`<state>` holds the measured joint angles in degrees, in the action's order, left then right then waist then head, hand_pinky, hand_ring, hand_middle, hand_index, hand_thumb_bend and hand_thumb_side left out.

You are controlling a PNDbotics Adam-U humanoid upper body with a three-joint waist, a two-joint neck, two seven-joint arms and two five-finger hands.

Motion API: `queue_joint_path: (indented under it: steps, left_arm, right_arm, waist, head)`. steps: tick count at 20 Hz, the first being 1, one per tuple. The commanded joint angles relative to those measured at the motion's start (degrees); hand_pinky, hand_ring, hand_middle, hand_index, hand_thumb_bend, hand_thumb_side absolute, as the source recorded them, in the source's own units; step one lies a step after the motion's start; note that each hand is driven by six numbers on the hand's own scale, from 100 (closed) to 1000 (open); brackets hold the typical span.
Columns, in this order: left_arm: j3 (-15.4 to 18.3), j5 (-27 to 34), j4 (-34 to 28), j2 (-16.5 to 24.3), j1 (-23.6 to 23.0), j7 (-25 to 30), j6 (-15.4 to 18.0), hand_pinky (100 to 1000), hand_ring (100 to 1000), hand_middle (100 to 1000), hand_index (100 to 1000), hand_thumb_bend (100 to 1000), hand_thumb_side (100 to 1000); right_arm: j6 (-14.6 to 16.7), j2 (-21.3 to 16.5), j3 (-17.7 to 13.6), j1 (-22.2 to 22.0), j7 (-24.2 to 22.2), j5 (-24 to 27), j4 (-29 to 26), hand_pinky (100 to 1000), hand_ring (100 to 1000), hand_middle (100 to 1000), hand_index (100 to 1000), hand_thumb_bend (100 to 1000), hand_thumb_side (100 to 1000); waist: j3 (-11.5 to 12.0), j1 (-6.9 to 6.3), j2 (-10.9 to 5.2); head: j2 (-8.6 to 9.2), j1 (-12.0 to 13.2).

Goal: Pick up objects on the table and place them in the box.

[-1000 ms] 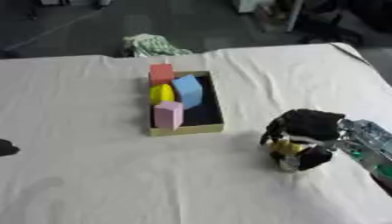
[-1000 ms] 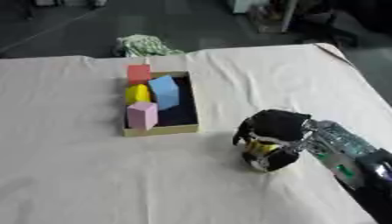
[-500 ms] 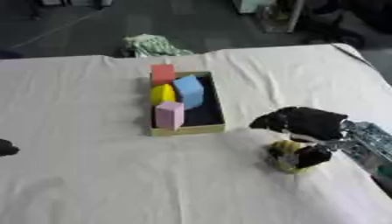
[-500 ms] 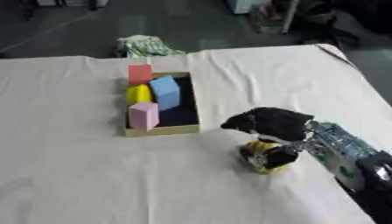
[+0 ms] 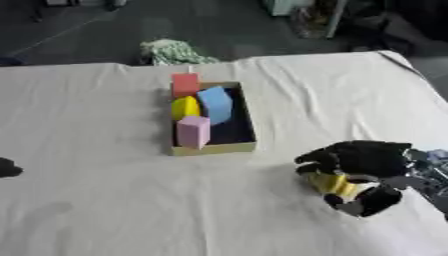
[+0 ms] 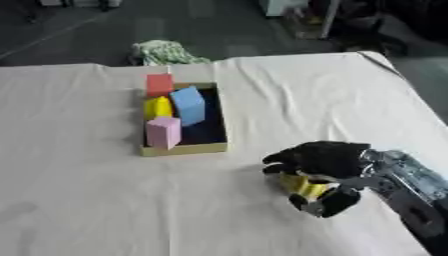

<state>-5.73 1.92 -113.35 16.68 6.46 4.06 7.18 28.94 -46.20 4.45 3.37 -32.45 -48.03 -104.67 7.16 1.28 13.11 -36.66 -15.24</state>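
Observation:
My right hand (image 5: 366,160) hangs over the white table at the lower right, its fingers and thumb curled round a yellow object (image 5: 332,184). Up and to the left lies the shallow cardboard box (image 5: 213,148). It holds a red block (image 5: 185,84), a blue block (image 5: 215,104), a yellow block (image 5: 185,107) and a pink block (image 5: 192,131). Its right part is dark and bare. At the left edge a black bit of my left hand (image 5: 7,167) shows; its fingers are hidden.
The table wears a creased white cloth (image 5: 87,200). A green and white bundle of cloth (image 5: 173,51) lies at the table's far edge, behind the box. Dark floor and furniture lie beyond the table.
My right hand has shifted a little away from the box, still holding the yellow object. The blocks in the box have not moved.

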Motion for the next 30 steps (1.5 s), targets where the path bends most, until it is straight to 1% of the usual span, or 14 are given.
queue_joint_path:
  steps: [1, 5, 8, 9, 11, 12, 13, 14, 15, 19, 22, 24, 27, 30]
  left_arm:
    - [0.54, -0.17, -1.24, 1.18, 0.19, -0.17, 0.13, 759, 636, 592, 801, 100, 564]
    - [0.56, -0.21, -1.24, 1.13, 0.16, -0.16, 0.18, 760, 635, 592, 801, 100, 564]
    - [0.56, -0.21, -1.24, 1.11, 0.18, -0.17, 0.21, 760, 635, 591, 801, 100, 563]
    - [0.55, -0.21, -1.24, 1.10, 0.19, -0.17, 0.21, 760, 634, 591, 801, 100, 564]
    - [0.54, -0.23, -1.24, 1.08, 0.17, -0.15, 0.19, 760, 634, 591, 801, 100, 565]
    - [0.53, -0.23, -1.24, 1.05, 0.16, -0.14, 0.18, 760, 634, 591, 801, 100, 565]
    - [0.54, -0.24, -1.24, 1.03, 0.15, -0.14, 0.17, 761, 634, 591, 801, 100, 564]
    - [0.56, -0.24, -1.24, 1.02, 0.15, -0.16, 0.17, 761, 634, 591, 801, 100, 564]
    - [0.57, -0.24, -1.24, 1.00, 0.15, -0.17, 0.18, 761, 633, 591, 801, 100, 564]
    - [0.57, -0.28, -1.24, 0.90, 0.10, -0.18, 0.10, 761, 633, 591, 801, 100, 565]
    - [0.55, -0.27, -1.24, 0.90, 0.08, -0.16, 0.12, 761, 632, 591, 801, 100, 565]
    - [0.55, -0.25, -1.24, 0.88, 0.04, -0.15, 0.10, 761, 632, 590, 801, 100, 566]
    - [0.52, -0.21, -1.24, 0.88, -0.01, -0.11, 0.06, 762, 631, 590, 801, 100, 566]
    - [0.40, -0.10, -1.24, 0.89, -0.02, 0.03, 0.02, 762, 631, 590, 801, 100, 566]
  right_arm:
    - [-0.85, -1.22, -1.03, 1.25, -0.39, -2.38, 2.17, 839, 962, 1000, 1000, 128, 434]
    - [-2.45, -0.32, -1.55, 2.27, 1.70, -6.69, 4.77, 842, 971, 1000, 1000, 179, 472]
    - [-3.16, 0.39, -1.44, 2.13, 2.70, -9.31, 6.38, 838, 965, 1000, 1000, 177, 472]
    - [-3.24, 0.60, -1.33, 2.04, 2.97, -9.86, 6.86, 828, 952, 981, 1000, 173, 473]
    - [-3.52, 1.02, -1.24, 1.95, 4.06, -10.70, 7.78, 772, 885, 906, 996, 173, 488]
    - [-3.87, 1.19, -1.32, 1.98, 5.06, -11.04, 8.13, 741, 841, 856, 965, 173, 495]
    - [-4.37, 1.32, -1.42, 2.03, 6.37, -11.35, 8.42, 686, 769, 784, 915, 142, 498]
    - [-5.23, 1.46, -1.64, 2.17, 8.20, -11.65, 8.65, 650, 727, 738, 876, 169, 499]
    - [-6.14, 1.57, -1.71, 2.29, 10.33, -12.00, 8.93, 594, 656, 664, 813, 164, 493]
    - [-9.50, 1.97, -1.74, 3.00, 21.02, -13.04, 9.92, 452, 524, 535, 714, 131, 443]
    - [-10.44, 2.04, -1.47, 3.86, 27.45, -12.95, 10.50, 407, 485, 497, 689, 100, 392]
    - [-10.34, 1.70, -1.37, 4.94, 29.98, -12.07, 10.10, 399, 478, 489, 685, 100, 368]
    - [-9.93, 0.78, -1.19, 7.01, 30.94, -9.80, 9.02, 394, 473, 480, 685, 100, 335]
    - [-8.91, -0.64, 0.06, 10.70, 29.99, -6.13, 8.13, 390, 469, 473, 684, 100, 301]
  waist:
    - [0.08, -0.10, -0.71]
    - [0.05, -0.22, -0.67]
    - [0.04, -0.24, -0.64]
    - [0.03, -0.25, -0.63]
    - [0.01, -0.26, -0.62]
    - [-0.01, -0.28, -0.63]
    - [-0.03, -0.29, -0.63]
    - [-0.05, -0.32, -0.62]
    - [-0.05, -0.34, -0.62]
    - [-0.05, -0.40, -0.61]
    - [-0.01, -0.42, -0.65]
    - [0.02, -0.39, -0.70]
    - [0.07, -0.35, -0.82]
    - [0.26, -0.36, -0.95]
  head:
    - [0.57, -0.04]
    - [0.50, 0.00]
    - [0.53, 0.00]
    - [0.54, 0.01]
    - [0.56, 0.02]
    - [0.57, 0.03]
    - [0.59, 0.04]
    - [0.62, 0.07]
    - [0.63, 0.08]
    - [0.72, 0.06]
    - [0.73, 0.09]
    - [0.70, 0.09]
    - [0.70, 0.04]
    - [0.73, -0.08]
